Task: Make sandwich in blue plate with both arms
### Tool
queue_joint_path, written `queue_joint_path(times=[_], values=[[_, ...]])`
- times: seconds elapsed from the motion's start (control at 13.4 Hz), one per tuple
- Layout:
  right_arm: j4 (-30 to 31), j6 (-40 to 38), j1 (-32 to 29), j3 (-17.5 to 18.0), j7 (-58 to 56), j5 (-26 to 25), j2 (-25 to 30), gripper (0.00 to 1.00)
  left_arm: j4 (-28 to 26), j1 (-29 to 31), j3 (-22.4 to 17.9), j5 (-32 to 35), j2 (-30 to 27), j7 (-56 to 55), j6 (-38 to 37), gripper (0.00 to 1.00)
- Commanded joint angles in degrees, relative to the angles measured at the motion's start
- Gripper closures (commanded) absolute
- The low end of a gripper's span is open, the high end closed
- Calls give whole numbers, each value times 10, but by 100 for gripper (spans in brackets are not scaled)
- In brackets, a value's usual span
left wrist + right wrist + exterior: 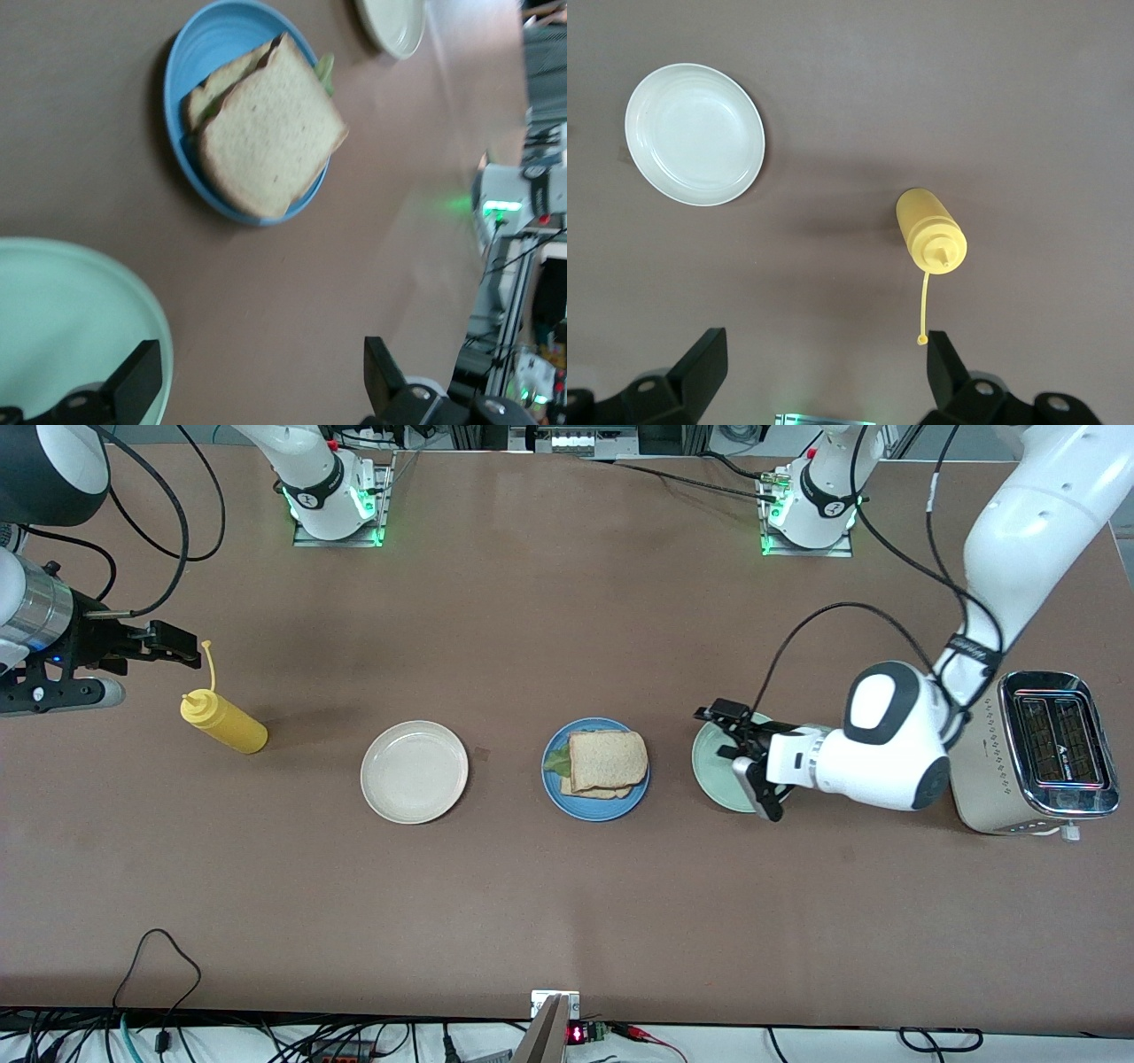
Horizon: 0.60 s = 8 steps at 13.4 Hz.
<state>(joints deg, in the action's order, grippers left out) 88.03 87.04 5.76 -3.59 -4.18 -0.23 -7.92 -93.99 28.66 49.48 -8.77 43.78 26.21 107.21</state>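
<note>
Your left gripper hangs over the pale mint-green plate, its two black fingers spread wide with nothing between them; in the left wrist view one finger sits above that plate's rim and the other above bare table. Just beside the mint-green plate, toward the right arm's end of the table, you have the blue plate with the sandwich lying on it: two toasted bread slices stacked a little askew, with the green lettuce leaf poking out from between them on the side facing the cream-white plate. The top slice overhangs the blue plate's rim slightly at one corner in the left wrist view. At the left arm's end of the table, close by the left arm's wrist, stands a silver toaster, slots up. The cream-white plate lies near the blue plate, toward the right arm's end, and it holds nothing. Next along that way you see a yellow squeeze bottle standing on the table with its cap dangling on a thin strap. Your right gripper waits in the air at the right arm's end of the table, above the area by the bottle, its fingers also spread wide and holding nothing.
</note>
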Motion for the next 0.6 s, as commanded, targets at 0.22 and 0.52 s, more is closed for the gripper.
queue_joint_path(times=[0.22,0.52], values=[[-1,18,-3,2,4,7,1,0,69,35,-3,185,-131,-58,-184,0],[-1,25,-2,2,-3,5,1,0,132,28,-26,251,-220,-63,-251,0]])
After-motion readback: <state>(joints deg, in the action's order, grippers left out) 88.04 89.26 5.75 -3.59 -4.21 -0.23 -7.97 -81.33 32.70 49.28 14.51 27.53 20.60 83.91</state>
